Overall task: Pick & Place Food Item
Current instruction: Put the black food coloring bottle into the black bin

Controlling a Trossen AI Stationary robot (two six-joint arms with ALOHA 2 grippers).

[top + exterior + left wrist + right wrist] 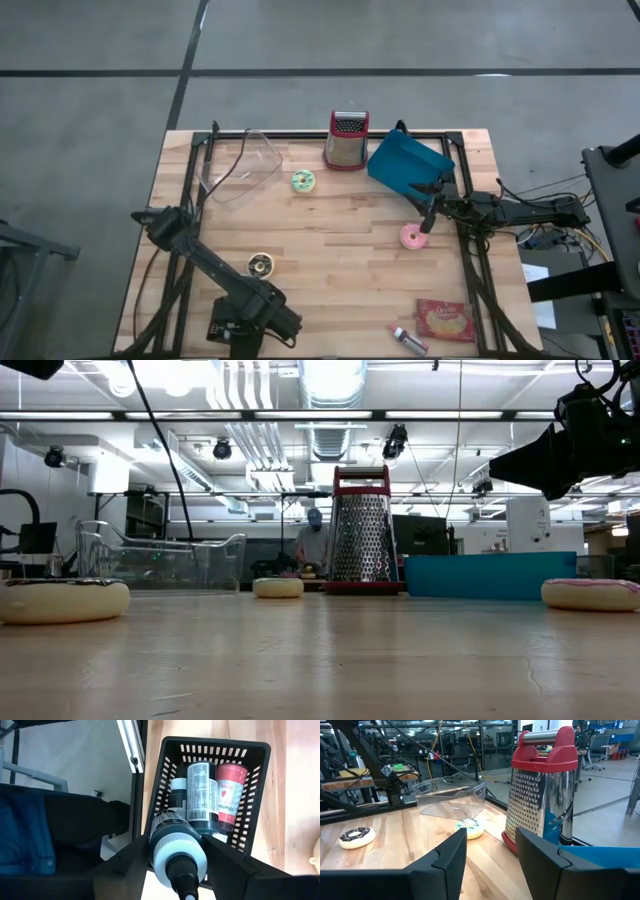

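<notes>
Since the pink-frosted ring donut sits closest to the right gripper, I'd call it the food item for this pick. It lies flat on the desk near the right edge, just short of the blue plastic tray.

Right fingers are apart with nothing between them, and they hang above the donut on its tray side. To do it well:
- centre over the ring and come down straight
- span the outer rim, not the hole
- squeeze lightly: it looks soft and foam-like, and the glossy frosting could slip
- stop before the fingers scrape the wood

The tray is a likely drop spot, but that's only a guess.

Other things on the desk:
- steel box grater with red trim, rigid with a perforated face, at the far edge beside the tray
- green-frosted donut
- clear thin-walled plastic tub toward the far left corner
- chocolate-frosted donut

The left gripper is at the near left corner, its fingers clamped on a smooth round nozzle-capped bottle over a black slotted plastic basket of bottles.
</notes>
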